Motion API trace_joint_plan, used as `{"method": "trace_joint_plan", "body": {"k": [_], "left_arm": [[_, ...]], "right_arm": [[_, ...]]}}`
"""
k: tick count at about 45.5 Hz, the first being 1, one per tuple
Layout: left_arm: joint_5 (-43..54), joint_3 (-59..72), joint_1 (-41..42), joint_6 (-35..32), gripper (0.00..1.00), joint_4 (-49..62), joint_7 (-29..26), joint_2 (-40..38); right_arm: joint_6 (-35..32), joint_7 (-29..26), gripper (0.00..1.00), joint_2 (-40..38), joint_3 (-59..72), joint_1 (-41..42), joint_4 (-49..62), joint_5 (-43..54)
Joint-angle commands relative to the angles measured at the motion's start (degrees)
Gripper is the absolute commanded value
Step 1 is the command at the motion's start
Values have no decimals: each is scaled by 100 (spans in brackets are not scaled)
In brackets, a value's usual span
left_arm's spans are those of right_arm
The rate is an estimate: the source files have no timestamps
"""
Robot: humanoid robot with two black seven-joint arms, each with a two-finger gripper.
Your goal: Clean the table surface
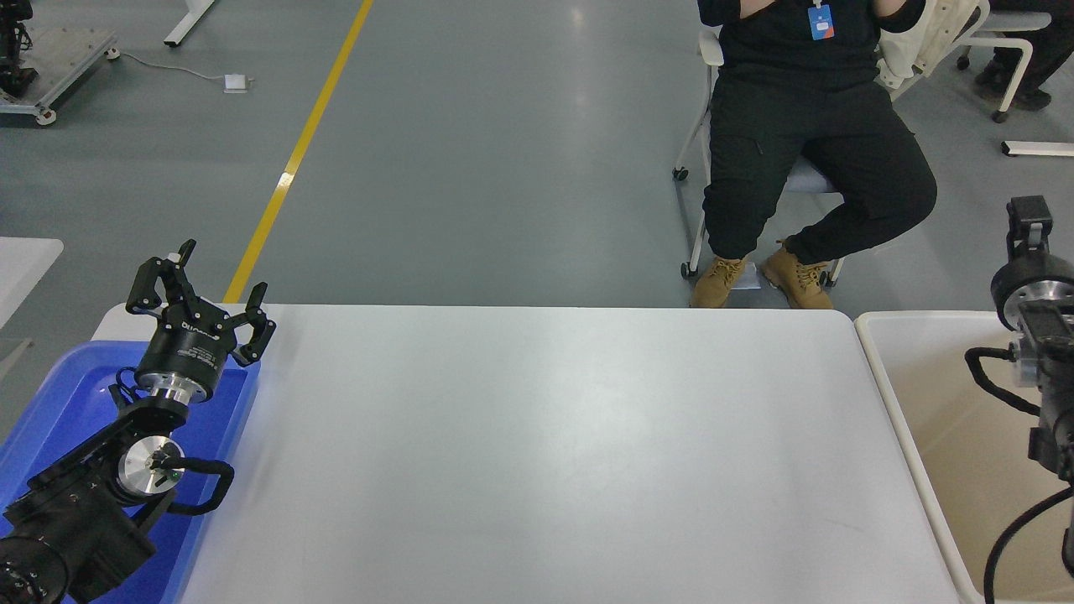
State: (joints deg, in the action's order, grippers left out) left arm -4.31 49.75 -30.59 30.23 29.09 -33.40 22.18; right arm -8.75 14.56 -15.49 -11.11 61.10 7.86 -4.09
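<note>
The table surface (545,453) is a wide matte white top with rounded corners, and nothing lies on it. My left gripper (200,283) is open and empty, parked over the far end of the blue tray at the lower left. My right gripper (1029,220) is raised high at the right edge, above the far end of the beige bin and clear of the table. I see it narrow-on, so its state does not show, and I see nothing in it.
A blue tray (50,403) sits at the table's left end under my left arm. A beige bin (877,361) stands against the table's right end. A person in black (805,126) sits on a chair beyond the far right corner.
</note>
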Motion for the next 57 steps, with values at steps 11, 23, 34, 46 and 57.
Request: {"method": "trace_joint_plan", "body": {"k": [11, 23, 34, 46, 57], "left_arm": [[0, 0, 0, 0, 100, 1, 0, -3], [0, 0, 0, 0, 100, 1, 0, 5], [0, 0, 0, 0, 100, 1, 0, -3], [0, 0, 0, 0, 100, 0, 0, 5], [0, 0, 0, 0, 100, 1, 0, -3]], "right_arm": [[-1586, 47, 99, -938, -1025, -177, -2200, -409], [-1577, 64, 99, -1061, -2035, -950, -2737, -409], [-1569, 934, 99, -754, -2044, -1557, -2763, -409], [-1586, 1075, 99, -595, -1974, -1760, -2825, -391], [-1586, 1084, 99, -578, -1956, -1760, -2825, -374]]}}
